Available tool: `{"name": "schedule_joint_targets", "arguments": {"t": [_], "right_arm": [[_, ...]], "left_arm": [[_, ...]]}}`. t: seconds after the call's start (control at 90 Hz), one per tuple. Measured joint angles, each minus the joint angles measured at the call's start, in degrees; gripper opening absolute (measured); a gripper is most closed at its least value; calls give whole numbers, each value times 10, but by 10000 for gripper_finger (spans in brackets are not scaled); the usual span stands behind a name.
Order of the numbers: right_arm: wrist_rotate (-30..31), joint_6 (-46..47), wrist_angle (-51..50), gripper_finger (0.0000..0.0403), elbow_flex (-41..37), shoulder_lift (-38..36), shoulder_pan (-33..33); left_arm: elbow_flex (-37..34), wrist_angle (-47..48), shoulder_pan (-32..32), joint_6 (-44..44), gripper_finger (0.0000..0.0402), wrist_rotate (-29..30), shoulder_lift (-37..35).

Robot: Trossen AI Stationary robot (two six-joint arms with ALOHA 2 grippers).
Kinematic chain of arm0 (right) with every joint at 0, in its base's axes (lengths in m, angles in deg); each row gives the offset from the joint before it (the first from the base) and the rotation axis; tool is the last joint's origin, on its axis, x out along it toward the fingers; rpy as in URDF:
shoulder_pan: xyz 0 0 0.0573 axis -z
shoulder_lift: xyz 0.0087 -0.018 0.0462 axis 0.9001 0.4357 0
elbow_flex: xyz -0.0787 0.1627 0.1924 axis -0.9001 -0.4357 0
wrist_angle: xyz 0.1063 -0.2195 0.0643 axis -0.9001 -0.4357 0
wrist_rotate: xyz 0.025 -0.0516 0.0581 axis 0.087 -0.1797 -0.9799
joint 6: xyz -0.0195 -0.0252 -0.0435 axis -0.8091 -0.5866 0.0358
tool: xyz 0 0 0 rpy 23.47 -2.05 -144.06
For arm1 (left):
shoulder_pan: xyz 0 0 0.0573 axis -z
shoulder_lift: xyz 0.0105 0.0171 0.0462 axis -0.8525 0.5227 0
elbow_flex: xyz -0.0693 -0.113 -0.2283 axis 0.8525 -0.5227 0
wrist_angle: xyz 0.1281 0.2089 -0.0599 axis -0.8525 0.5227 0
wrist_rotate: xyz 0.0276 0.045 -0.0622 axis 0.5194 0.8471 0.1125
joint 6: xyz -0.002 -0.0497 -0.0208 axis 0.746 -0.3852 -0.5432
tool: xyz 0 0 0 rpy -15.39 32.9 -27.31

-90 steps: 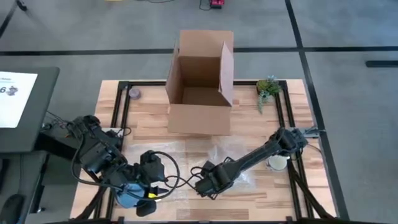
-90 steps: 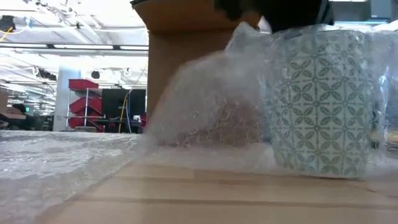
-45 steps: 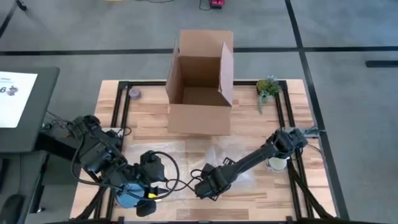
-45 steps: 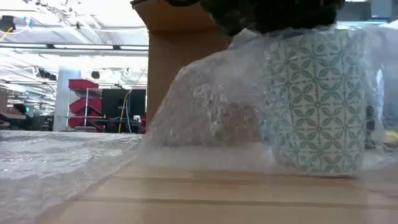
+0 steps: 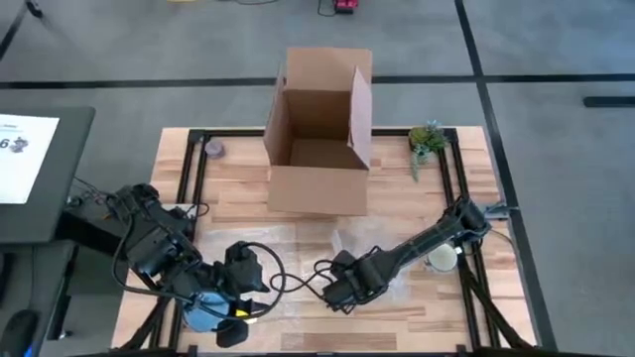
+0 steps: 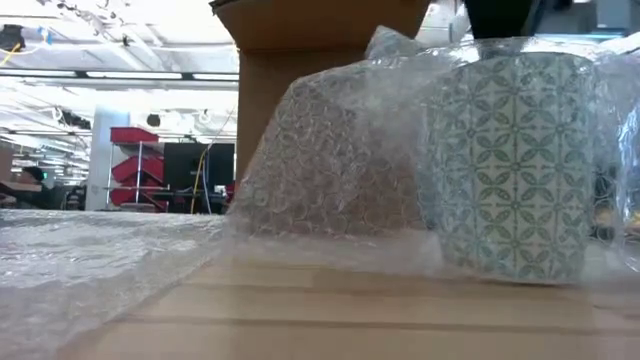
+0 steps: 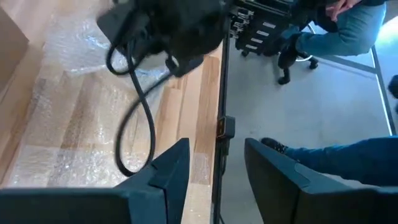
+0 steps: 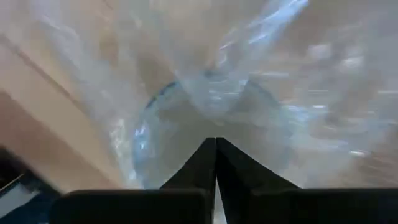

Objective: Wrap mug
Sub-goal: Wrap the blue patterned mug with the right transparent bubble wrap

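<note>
While the wrap is only partly formed, the mug (image 6: 512,165) stands upright on the surface (image 5: 238,203).
Right gripper (image 5: 342,291), jaws pinched together on the bubble wrap (image 6: 330,160), drapes it over the mug; left gripper (image 7: 214,174) waits with jaws apart; closing the sheet remains.

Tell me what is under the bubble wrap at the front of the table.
Under the clear bubble wrap stands a white ceramic mug with a green leaf pattern, upright on the wooden table. The wrap blurs its rim and inside; its handle is hidden.
</note>
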Motion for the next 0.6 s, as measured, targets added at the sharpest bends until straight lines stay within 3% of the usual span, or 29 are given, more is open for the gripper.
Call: {"name": "schedule_joint_targets", "arguments": {"t": [0.356,0.6], "right_arm": [[-2,-49,128,0,-101,-7,7],[-17,-108,22,0,-37,-7,21]], "left_arm": [[0,-3,-2,0,134,1,0],[0,-4,-2,0,134,2,0]]}}
